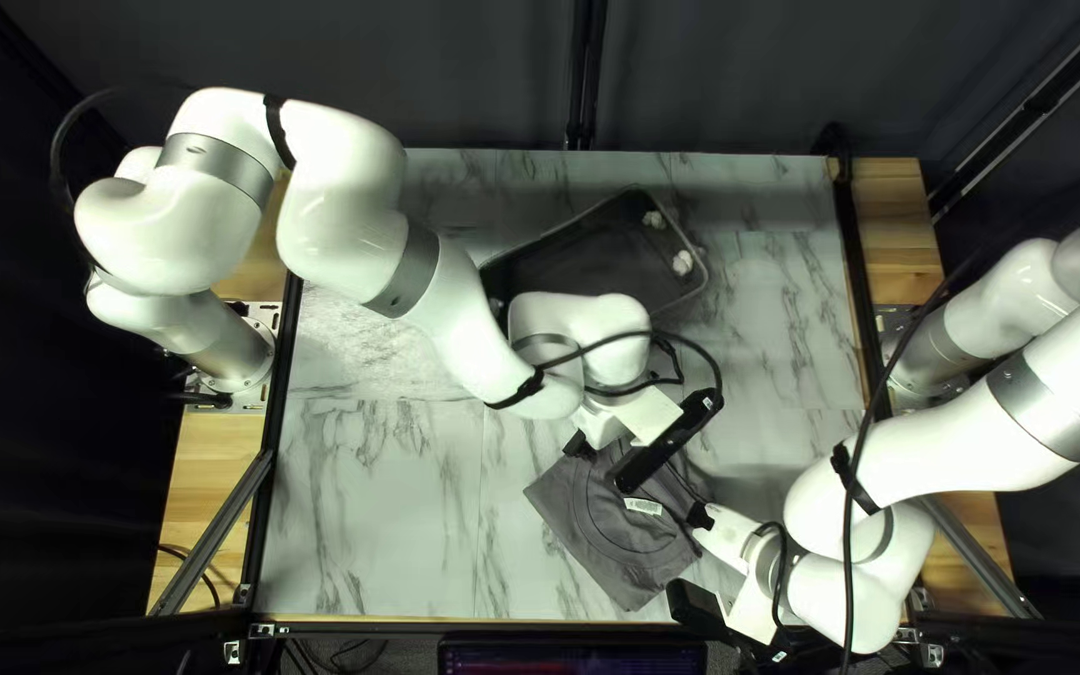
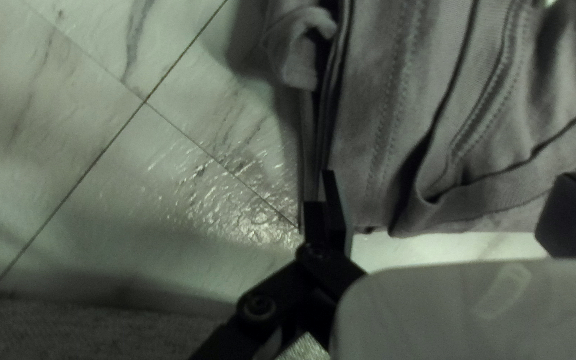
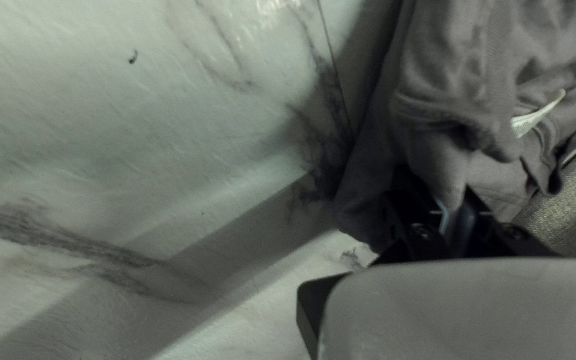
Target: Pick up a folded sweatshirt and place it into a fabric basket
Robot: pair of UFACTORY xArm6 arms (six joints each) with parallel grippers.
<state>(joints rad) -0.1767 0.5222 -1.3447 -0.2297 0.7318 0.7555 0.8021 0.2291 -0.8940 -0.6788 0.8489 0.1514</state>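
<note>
A grey folded sweatshirt (image 1: 603, 538) lies on a white marble-patterned table (image 1: 378, 513) with dark grey veins, close to the near edge and a little right of the middle in the top left view. A small white label (image 1: 643, 506) shows on it.

A dark fabric basket (image 1: 565, 256) with rounded corners and two white knots (image 1: 683, 263) sits toward the table's far side, well apart from the sweatshirt and partly hidden by the white left arm (image 1: 453, 300).

The left gripper (image 1: 604, 461), black-fingered, is over the sweatshirt's far part. In its wrist view the fingers stand wide apart, one along the stacked folded edge, with cloth between them; whether that finger touches the edge, I cannot tell.

The right gripper (image 1: 698, 515), also black-fingered, is at the sweatshirt's side nearest the white right arm (image 1: 953, 438). Its wrist view shows the fingers closed together, clamped on a pinch of the grey cloth, which bunches in soft creases just ahead of them, near the label.
</note>
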